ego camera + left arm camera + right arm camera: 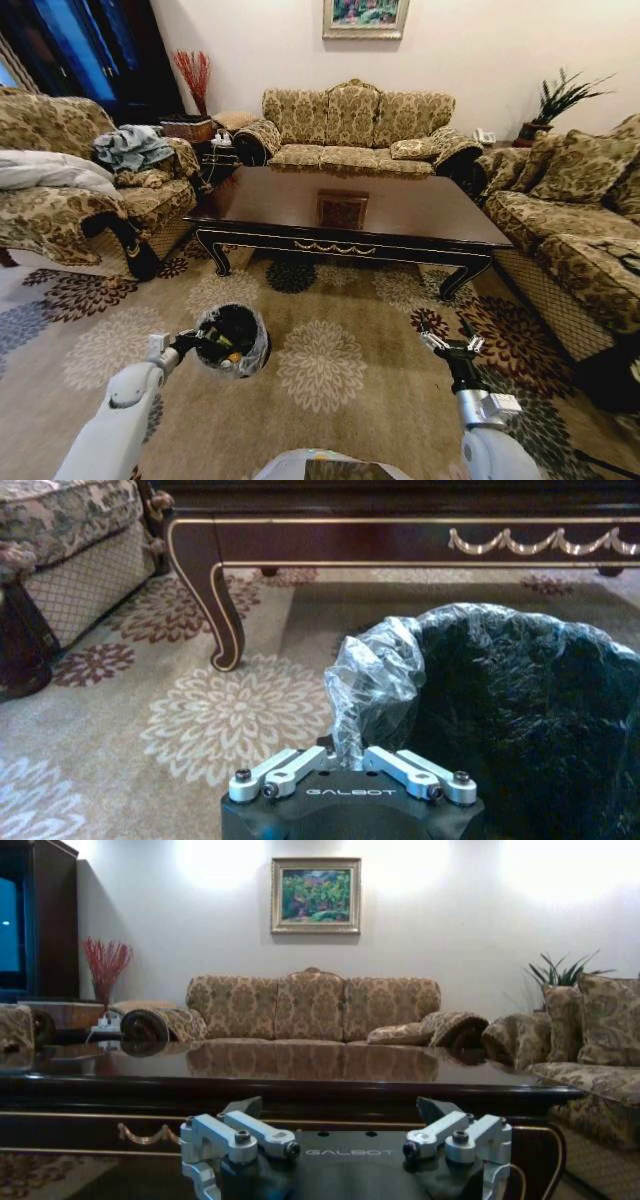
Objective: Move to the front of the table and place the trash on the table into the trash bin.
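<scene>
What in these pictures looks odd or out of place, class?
The left claw is shut on the plastic bag lining the trash bin, gripping liner, not trash. Items already lie inside the bin, and the table shows no trash on top. The right claw hangs open before the table.

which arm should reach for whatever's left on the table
Right. The right claw hangs open and free, facing the table. The left claw is shut on the bag of the trash bin. No trash is visible on the tabletop, though.
</scene>
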Tool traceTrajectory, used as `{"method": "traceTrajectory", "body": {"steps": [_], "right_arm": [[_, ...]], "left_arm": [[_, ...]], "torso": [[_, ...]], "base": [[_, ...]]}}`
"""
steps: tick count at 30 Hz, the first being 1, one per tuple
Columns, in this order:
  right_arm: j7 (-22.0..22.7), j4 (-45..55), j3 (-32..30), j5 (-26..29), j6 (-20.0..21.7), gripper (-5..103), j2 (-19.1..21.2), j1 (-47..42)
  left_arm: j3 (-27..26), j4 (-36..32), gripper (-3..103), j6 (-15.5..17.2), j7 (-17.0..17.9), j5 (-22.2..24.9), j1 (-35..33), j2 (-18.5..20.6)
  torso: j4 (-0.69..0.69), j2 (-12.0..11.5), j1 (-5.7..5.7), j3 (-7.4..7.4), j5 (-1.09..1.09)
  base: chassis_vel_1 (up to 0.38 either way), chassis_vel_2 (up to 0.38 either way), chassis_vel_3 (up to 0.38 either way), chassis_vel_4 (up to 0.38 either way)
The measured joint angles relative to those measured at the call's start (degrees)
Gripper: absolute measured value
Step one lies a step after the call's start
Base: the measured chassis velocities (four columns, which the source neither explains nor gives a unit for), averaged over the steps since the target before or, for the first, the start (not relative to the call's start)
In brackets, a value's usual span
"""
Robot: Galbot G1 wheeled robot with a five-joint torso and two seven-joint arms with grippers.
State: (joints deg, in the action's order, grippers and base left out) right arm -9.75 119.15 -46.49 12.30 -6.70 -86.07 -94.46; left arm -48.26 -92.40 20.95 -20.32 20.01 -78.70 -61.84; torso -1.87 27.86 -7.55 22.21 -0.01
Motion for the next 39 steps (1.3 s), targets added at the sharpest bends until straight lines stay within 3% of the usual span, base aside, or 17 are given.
{"method": "traceTrajectory", "body": {"steps": [10,15,22,28,39], "right_arm": [[0.01,-0.19,-0.03,0.1,1.87,100,1.58,1.94],[0.1,-0.33,0.05,-0.07,1.98,100,1.55,2.23],[0.2,0.79,0.19,-0.37,2.82,100,1.92,2.24],[0.69,1.88,0.65,-0.76,3.66,100,2.18,2.41],[0.76,1.37,0.02,-0.79,3.21,100,1.43,1.84]], "left_arm": [[-0.58,4.26,2,-0.19,-3.61,1.04,0.08,3.28],[0.55,6.66,2,-1.13,-1.42,1.47,1.83,3.29],[1.74,10.16,2,-1.59,-1.04,2.14,3.05,4.9],[3.85,14.38,2,-0.75,-2.85,2.02,4.59,7.73],[6.44,18.91,2,-0.14,-5.77,2.46,6.73,9.35]], "torso": [[0.0,-2.44,0.91,-1.53,0.0],[0.01,-3.64,1.38,-2.24,0.0],[0.0,-5.05,1.9,-3.16,0.0],[0.0,-6.71,2.52,-4.2,0.01],[0.0,-8.93,3.25,-5.68,0.0]], "base": [[0.0,0.0,0.0,0.0],[0.0,0.0,0.0,0.0],[0.0,0.0,0.0,0.0],[0.0,0.0,0.0,0.0],[0.0,0.0,0.0,0.0]]}}
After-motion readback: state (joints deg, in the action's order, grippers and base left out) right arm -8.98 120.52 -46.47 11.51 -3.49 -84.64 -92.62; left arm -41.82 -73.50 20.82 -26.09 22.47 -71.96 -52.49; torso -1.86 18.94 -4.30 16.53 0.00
